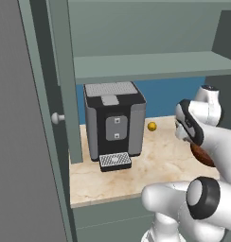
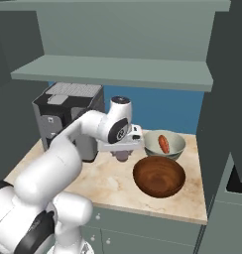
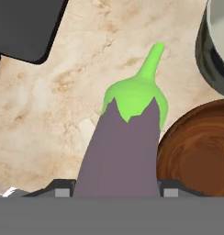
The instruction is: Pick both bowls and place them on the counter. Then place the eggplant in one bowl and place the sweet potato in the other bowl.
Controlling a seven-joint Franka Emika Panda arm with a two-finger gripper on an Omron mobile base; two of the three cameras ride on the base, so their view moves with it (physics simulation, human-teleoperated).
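hand [image 3: 114, 190] over smooth purple eggplant [image 3: 120, 151] (green cap) | beside wood-grain bowl [image 3: 198, 151]

Surfaces Around the Brown Bowl

Glossy, wood-grained brown bowl [image 2: 159, 176] on polished beige marble-look counter [image 2: 108, 178]. Just behind it, smooth glazed ceramic bowl [image 2: 165, 144]. Left of it, matt purple eggplant [image 3: 120, 151], and further left a matt black-and-grey plastic-looking coffee machine [image 1: 114, 124].
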